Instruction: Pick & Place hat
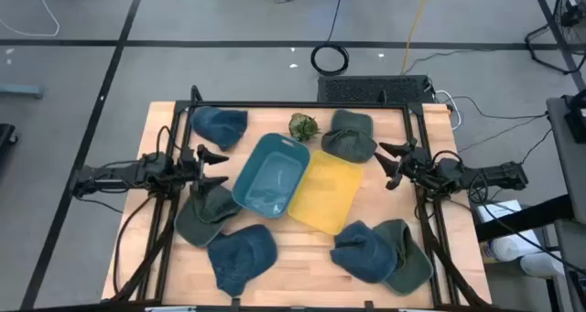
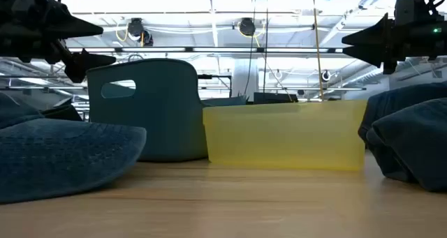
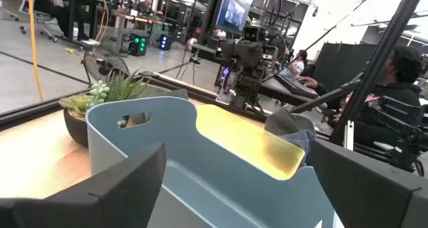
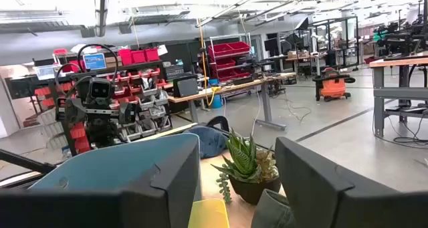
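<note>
Several hats lie on the wooden table: a blue one (image 1: pixel 218 124) at the far left, a green one (image 1: pixel 350 135) at the far right, a dark green one (image 1: pixel 206 211) and a blue one (image 1: pixel 243 255) at the near left, and a blue one (image 1: pixel 362 250) and a green one (image 1: pixel 407 257) at the near right. In the middle stand a blue bin (image 1: pixel 270 175) and a yellow bin (image 1: pixel 325 191). My left gripper (image 1: pixel 218 166) hovers open just left of the blue bin. My right gripper (image 1: pixel 391 163) hovers open right of the yellow bin, beside the far green hat. Both point level toward the middle.
A small potted plant (image 1: pixel 303 125) stands behind the bins at the far edge. A black frame (image 1: pixel 302 104) runs along the table's far side and down both sides. In the low view the left gripper hangs at about the height of the blue bin's rim, the right one above the height of the yellow bin's rim.
</note>
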